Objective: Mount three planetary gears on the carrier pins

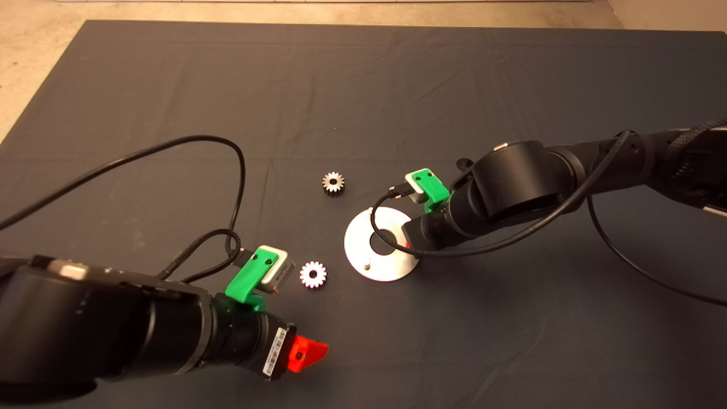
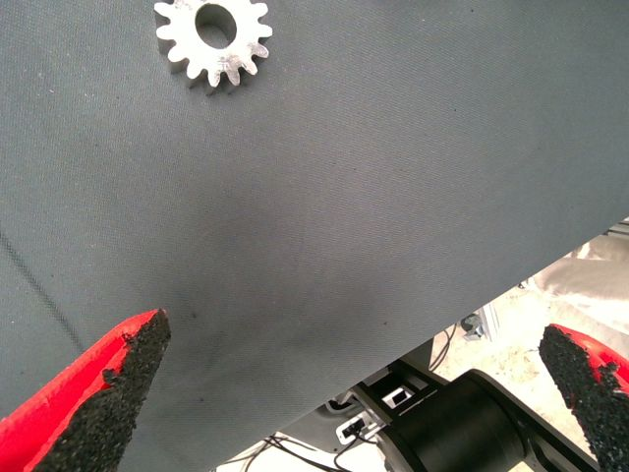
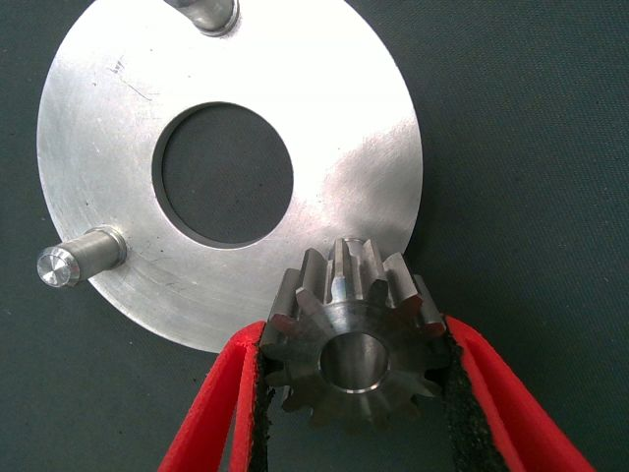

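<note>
A small silvery-grey toothed metal gear with a dark centre hole (image 3: 356,354) is held by its tooth flanks between the red fingers of the right gripper (image 3: 356,393), its bore left uncovered, presumably so that it can be lowered over a pin. It is carried just above the rim of the flat, shiny round silver disc with a large centre hole (image 1: 363,245); two short silvery studs are seen standing up from the disc (image 3: 81,258) (image 3: 204,14), both bare, while a third is probably hidden beneath the held gear. Two more gears lie flat on the dark mat (image 1: 170,79): one beside the disc toward the left arm (image 1: 313,274), one beyond the disc (image 1: 333,183). The left gripper (image 1: 304,353) is held well above the mat near its front edge, its fingers spread wide and holding nothing, apparently kept clear of the work. A small label is seen on the left wrist, but nothing on it can be read.
</note>
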Robot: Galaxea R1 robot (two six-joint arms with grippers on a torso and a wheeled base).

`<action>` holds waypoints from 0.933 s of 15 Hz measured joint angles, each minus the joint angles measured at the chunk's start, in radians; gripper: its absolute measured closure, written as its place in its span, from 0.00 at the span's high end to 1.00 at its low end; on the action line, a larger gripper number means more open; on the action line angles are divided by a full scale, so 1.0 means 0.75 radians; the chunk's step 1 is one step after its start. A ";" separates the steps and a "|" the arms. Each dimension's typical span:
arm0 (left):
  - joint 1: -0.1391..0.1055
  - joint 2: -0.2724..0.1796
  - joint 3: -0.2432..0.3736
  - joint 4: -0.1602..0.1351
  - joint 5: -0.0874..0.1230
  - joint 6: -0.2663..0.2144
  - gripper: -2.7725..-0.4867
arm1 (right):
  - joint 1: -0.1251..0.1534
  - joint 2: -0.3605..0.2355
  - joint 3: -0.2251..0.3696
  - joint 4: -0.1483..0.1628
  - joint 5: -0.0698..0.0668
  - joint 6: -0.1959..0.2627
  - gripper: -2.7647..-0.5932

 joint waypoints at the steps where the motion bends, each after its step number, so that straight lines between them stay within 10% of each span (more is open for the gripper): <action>1: 0.000 0.000 0.000 0.000 -0.005 0.000 0.99 | 0.000 0.000 -0.001 0.000 0.000 0.000 0.17; 14: 0.000 0.000 0.000 0.000 -0.022 0.000 0.99 | 0.000 0.000 -0.001 -0.001 0.000 -0.001 0.17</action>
